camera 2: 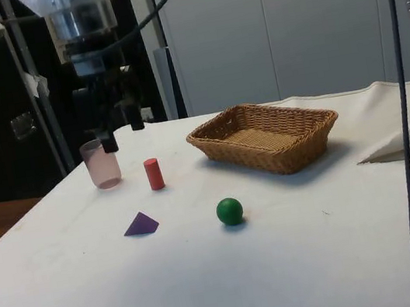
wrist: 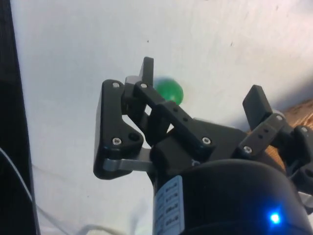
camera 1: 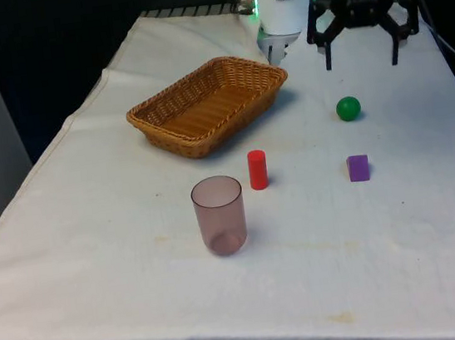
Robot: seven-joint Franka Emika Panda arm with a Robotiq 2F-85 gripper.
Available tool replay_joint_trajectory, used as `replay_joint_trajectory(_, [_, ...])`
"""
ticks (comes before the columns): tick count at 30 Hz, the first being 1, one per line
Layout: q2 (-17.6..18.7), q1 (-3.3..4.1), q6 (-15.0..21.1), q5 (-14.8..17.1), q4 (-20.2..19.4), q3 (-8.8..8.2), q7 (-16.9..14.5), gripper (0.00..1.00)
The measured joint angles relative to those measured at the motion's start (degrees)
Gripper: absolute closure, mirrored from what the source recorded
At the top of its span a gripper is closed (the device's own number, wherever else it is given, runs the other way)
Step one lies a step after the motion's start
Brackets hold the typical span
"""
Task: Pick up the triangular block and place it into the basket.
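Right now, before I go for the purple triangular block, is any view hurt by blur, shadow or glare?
Front view: even light, the purple triangular block crisp with a soft shadow. Side view: same block clear, no glare on the white cloth. Wrist view: the green ball is smeared and soft behind the black fingers; the cloth looks washed out.

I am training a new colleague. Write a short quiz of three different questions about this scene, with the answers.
1. True or false: the purple block lies in the basket.
2. Which thing stands nearest the cup? A) green ball B) red cylinder C) basket
3. Fill in: the gripper hangs open above the ____.

Key: 1. False, it lies on the cloth. 2. B. 3. Cloth, near the ball.
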Motion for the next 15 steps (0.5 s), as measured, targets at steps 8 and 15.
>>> replay_joint_trajectory(8, [2.75,0.00,4.07,0.00,0.29,0.00,0.23,0.00])
replay_joint_trajectory(15, [5.10,0.11,7.22,0.00,0.23,0.23,0.34,0.00])
